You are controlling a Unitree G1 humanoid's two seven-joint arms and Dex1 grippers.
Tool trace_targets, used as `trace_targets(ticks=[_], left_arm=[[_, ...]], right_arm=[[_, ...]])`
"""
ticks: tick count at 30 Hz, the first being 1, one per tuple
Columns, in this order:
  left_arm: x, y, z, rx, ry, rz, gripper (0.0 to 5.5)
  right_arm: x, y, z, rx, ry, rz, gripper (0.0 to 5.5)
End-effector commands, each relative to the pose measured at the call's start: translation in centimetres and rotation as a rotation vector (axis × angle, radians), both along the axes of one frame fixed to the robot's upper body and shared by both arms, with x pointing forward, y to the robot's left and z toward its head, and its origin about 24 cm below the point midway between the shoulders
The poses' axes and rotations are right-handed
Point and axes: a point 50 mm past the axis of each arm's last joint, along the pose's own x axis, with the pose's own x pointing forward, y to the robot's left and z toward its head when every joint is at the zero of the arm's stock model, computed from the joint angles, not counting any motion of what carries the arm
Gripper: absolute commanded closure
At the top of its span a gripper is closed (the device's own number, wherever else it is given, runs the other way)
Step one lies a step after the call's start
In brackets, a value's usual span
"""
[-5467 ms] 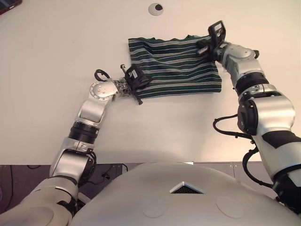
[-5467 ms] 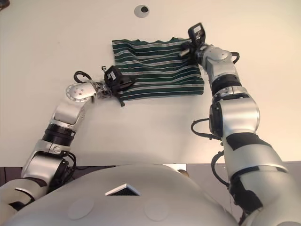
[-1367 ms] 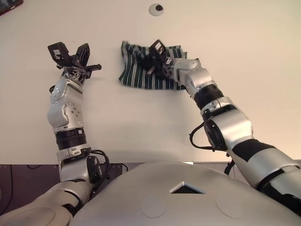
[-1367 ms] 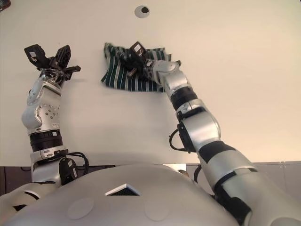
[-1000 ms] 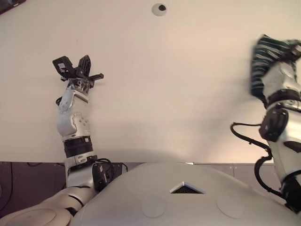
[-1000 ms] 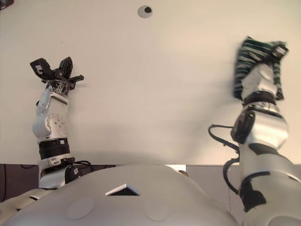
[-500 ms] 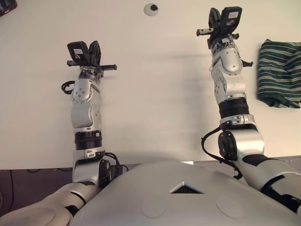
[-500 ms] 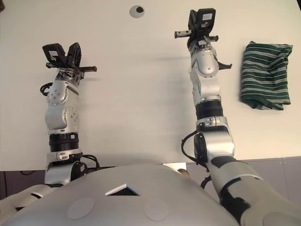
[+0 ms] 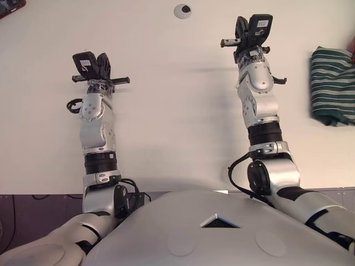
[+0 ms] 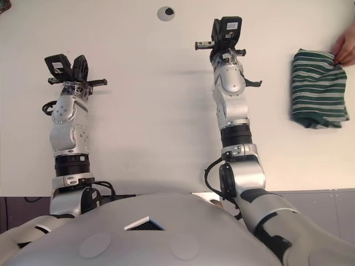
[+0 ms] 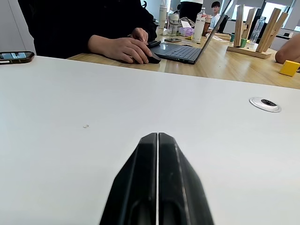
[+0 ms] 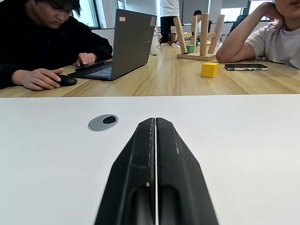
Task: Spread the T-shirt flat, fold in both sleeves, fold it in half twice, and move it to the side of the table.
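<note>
Touching the T-shirt (image 10: 320, 88), a hand (image 10: 345, 44)

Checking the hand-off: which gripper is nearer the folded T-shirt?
The right gripper, on the same side of the table as the T-shirt; the left gripper is farther off.

- Round grey cable port (image 9: 182, 10), dark in the middle, sits flush in the far side of the white table (image 9: 166, 111).
- Over at the far left corner, a dark phone (image 11: 16, 56) lies flat.
- Behind all that there's a wooden table (image 12: 187, 79) with an open grey laptop (image 12: 132, 40) on it and a black mouse (image 12: 65, 80) just beside.
- Yellow block (image 12: 209, 70) on the wood, a second phone (image 12: 246, 67) lying flat near it.
- Wooden slat stand (image 12: 199, 37) upright farther back.
- Plastic bottle (image 11: 200, 26) standing past the laptop.
</note>
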Motion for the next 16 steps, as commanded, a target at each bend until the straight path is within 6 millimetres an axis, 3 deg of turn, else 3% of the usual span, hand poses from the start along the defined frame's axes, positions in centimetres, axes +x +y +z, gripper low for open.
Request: trace_targets(ticks=[1,16], left_arm=[[0.06,0.36,0.17,0.026,0.01,-0.005,5.5],[-0.18,0.32,0.44,0.055,0.0,0.014,5.5]], right_arm=[[0.14,-0.57,0.02,-0.011,0.004,-0.006,5.47],[0.27,-0.21,0.37,-0.039,-0.012,0.062,5.47]])
